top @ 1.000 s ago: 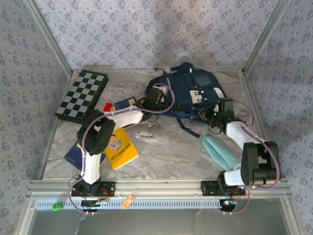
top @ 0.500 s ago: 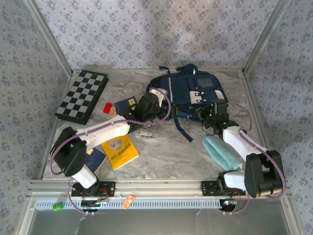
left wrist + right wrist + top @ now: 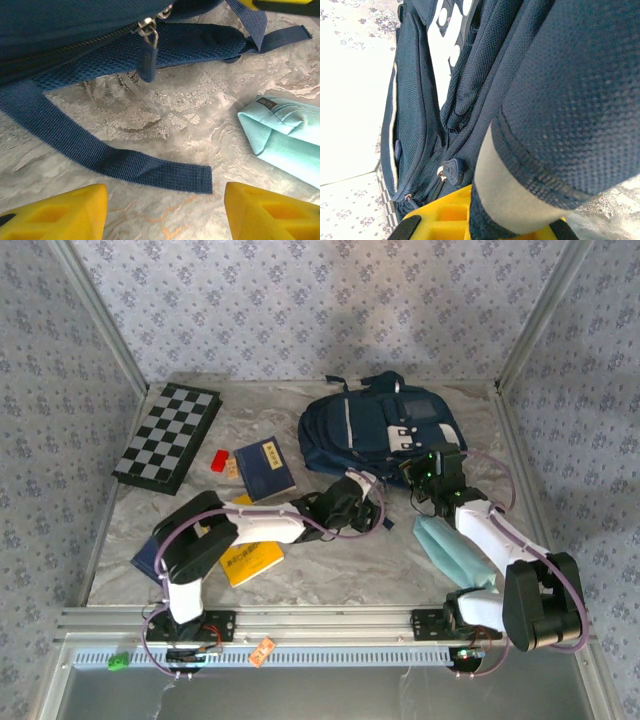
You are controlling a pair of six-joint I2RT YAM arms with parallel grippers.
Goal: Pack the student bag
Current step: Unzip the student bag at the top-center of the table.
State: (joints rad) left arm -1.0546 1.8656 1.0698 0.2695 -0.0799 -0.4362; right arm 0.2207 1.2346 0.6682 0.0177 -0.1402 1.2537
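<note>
At 12 o'clock on the grey marble table (image 3: 350, 565): big navy blue cloth backpack (image 3: 370, 425). At its 4 o'clock edge, right gripper (image 3: 422, 475) pinched shut on it. Left gripper (image 3: 162, 212) spread open by a loose blue strap (image 3: 125, 165).

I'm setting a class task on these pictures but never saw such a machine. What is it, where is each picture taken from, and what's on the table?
Two robot arms are bolted at the near edge of the table, each ending in a two-finger gripper. One picture looks down from above; the others come from wrist cameras. On the table lie a navy bag, a chessboard, a blue book, a yellow book and a pale blue pouch. The right gripper is shut on the bag. The left gripper is open by a strap, holding nothing.
</note>
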